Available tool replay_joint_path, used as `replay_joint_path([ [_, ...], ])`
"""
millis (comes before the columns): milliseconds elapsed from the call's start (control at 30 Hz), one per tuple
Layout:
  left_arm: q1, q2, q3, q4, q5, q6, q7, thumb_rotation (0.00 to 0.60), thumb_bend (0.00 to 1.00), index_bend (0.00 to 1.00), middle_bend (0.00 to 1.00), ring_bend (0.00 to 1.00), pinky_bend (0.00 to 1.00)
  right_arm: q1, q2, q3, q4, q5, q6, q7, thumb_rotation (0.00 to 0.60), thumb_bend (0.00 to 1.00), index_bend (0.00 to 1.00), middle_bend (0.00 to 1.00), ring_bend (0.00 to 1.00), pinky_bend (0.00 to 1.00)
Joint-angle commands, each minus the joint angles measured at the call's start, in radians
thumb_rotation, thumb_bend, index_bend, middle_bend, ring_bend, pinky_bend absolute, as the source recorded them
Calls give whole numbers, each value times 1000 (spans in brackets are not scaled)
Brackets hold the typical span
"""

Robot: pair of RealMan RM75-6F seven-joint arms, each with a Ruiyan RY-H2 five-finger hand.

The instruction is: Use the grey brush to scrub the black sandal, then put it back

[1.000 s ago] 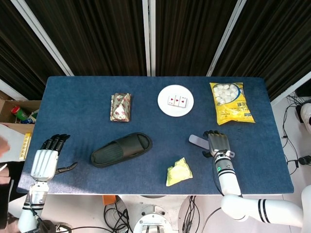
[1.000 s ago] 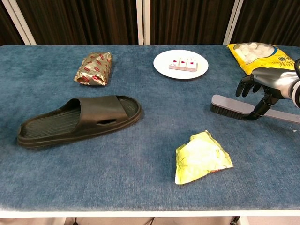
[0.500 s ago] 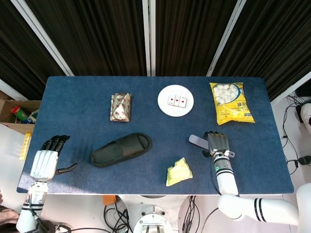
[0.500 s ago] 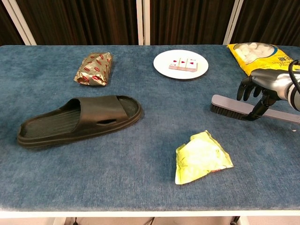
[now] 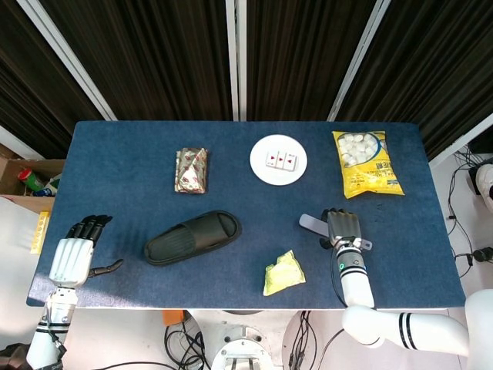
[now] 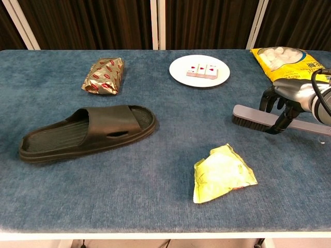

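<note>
The black sandal (image 5: pixel 192 237) lies on its sole left of the table's middle, also in the chest view (image 6: pixel 85 133). To its right the grey brush (image 5: pixel 310 223) lies flat on the blue cloth, bristles down (image 6: pixel 253 116). My right hand (image 5: pixel 343 229) hovers low over the brush's handle; in the chest view the hand (image 6: pixel 287 101) has its thumb down on the near side and its fingers curled behind the far side, with the brush still flat on the table. My left hand (image 5: pixel 73 250) rests at the front left edge with fingers spread, holding nothing.
A gold foil packet (image 5: pixel 191 170) lies behind the sandal. A white plate (image 5: pixel 278 159) sits at the back centre, with a yellow bag of white balls (image 5: pixel 366 163) to its right. A crumpled yellow-green packet (image 5: pixel 283 272) lies near the front edge.
My right hand has sunk a little lower over the brush handle and its fingers have curled down behind it. The brush, the sandal and my left hand have not moved.
</note>
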Motion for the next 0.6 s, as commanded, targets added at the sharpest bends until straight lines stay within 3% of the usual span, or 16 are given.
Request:
replay_joint_path([
  [33, 0, 2, 1, -1, 0, 0, 0, 452, 91, 167, 171, 146, 249, 0, -1, 2, 1, -6, -4, 6, 600, 238, 401, 321, 238, 380],
  [600, 0, 6, -1, -8, 0, -2, 4, 455, 91, 167, 171, 146, 249, -2, 7, 3, -5, -19, -12, 18, 600, 276, 421, 324, 243, 384],
])
